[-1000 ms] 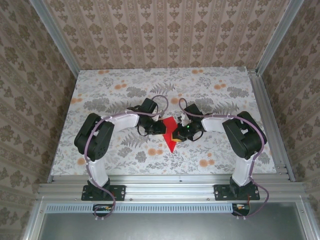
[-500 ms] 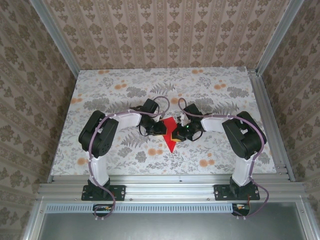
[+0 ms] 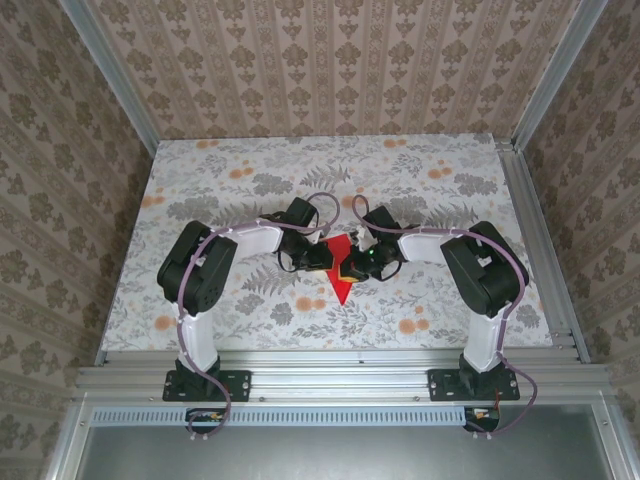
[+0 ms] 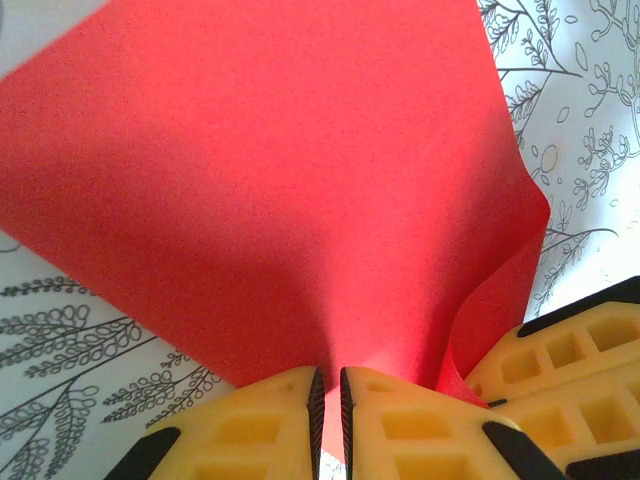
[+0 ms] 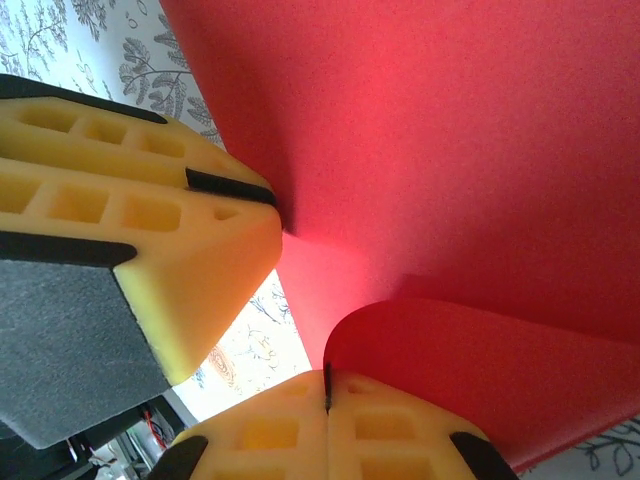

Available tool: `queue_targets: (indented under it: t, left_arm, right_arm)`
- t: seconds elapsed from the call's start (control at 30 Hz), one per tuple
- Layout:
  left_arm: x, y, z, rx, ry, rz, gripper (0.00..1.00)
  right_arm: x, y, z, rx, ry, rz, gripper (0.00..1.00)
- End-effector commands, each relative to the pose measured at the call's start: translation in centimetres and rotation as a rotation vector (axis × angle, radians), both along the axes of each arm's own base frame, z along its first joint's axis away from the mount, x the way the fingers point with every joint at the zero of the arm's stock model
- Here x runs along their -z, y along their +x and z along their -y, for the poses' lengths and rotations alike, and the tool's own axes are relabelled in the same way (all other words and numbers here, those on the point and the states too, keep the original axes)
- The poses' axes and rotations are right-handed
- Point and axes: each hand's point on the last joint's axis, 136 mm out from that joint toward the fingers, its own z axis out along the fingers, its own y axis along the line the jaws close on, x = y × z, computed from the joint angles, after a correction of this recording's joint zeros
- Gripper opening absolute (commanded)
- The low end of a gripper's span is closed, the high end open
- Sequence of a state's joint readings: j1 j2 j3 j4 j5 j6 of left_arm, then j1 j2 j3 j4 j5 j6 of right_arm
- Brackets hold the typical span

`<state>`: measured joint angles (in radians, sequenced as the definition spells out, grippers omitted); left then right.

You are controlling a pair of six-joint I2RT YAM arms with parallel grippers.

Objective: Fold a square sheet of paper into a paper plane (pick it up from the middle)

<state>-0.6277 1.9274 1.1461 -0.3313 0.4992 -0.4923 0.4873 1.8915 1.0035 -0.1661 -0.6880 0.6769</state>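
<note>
Red sheet [image 3: 339, 283] approx desk [image 3: 420, 170] centre, tip twd near edge; pos. barely changed over last sec. L jaws slightly open over it, R jaws clenched on curled flap. Prob. holding crease; fold unfinished.

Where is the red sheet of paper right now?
In the top view the red sheet of paper is at the middle of the table, under the slightly open left gripper on its left and pinched by the right gripper on its right.
</note>
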Motion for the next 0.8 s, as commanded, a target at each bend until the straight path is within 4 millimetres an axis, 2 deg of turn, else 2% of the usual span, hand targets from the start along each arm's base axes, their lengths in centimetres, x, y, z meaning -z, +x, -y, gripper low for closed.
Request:
queue_targets:
  t: [0.0, 0.77]
  left_arm:
    - [1.41, -0.8, -0.43, 0.026, 0.034, -0.021, 0.16]
    - [1.67, -0.9, -0.24, 0.034, 0.028, -0.033, 0.16]
  right_arm:
    - [0.96, -0.35, 0.07, -0.011, -0.037, -0.03, 0.04]
    - [1.91, -0.7, 0.06, -0.03, -0.075, -0.043, 0.1]
